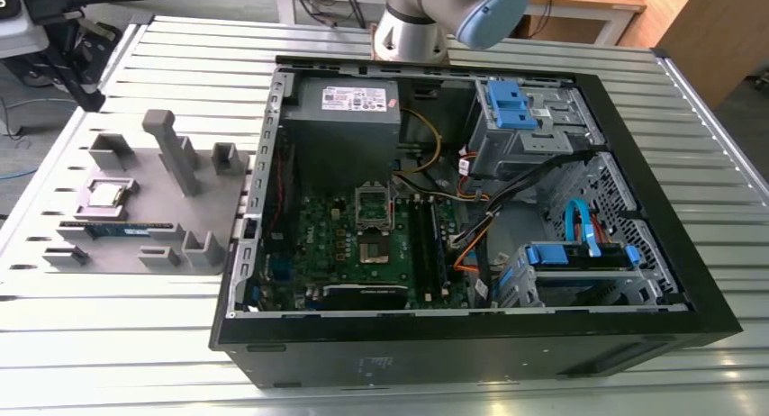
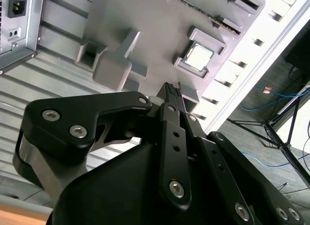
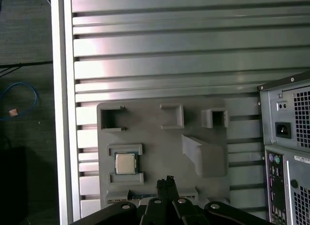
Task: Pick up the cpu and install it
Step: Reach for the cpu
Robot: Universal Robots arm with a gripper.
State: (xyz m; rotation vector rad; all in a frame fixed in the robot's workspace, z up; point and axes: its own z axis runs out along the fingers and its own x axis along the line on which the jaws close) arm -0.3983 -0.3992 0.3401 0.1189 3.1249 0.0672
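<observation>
The cpu [image 1: 106, 195] is a small square chip with a shiny metal top, lying flat in its nest on the grey fixture plate [image 1: 150, 177] at the exterior view's left. Both wrist views show it from above, cpu [image 2: 199, 57] and cpu [image 3: 125, 163]. My gripper [image 3: 168, 181] hangs well above the plate, its black fingertips pressed together with nothing between them, off to one side of the chip. The second wrist view shows the gripper [image 2: 169, 91] the same way. The open computer case [image 1: 673, 281] lies beside the plate, with the motherboard socket [image 1: 374, 203] near its middle.
A blue-green memory stick [image 1: 114, 227] lies on the plate in front of the cpu. Grey blocks and a tall post [image 1: 168, 146] rise from the plate. Inside the case are cables, blue drive cages [image 1: 520, 105] and a power supply [image 1: 346, 105]. The slatted metal table [image 3: 160, 55] ends close beside the plate's left side.
</observation>
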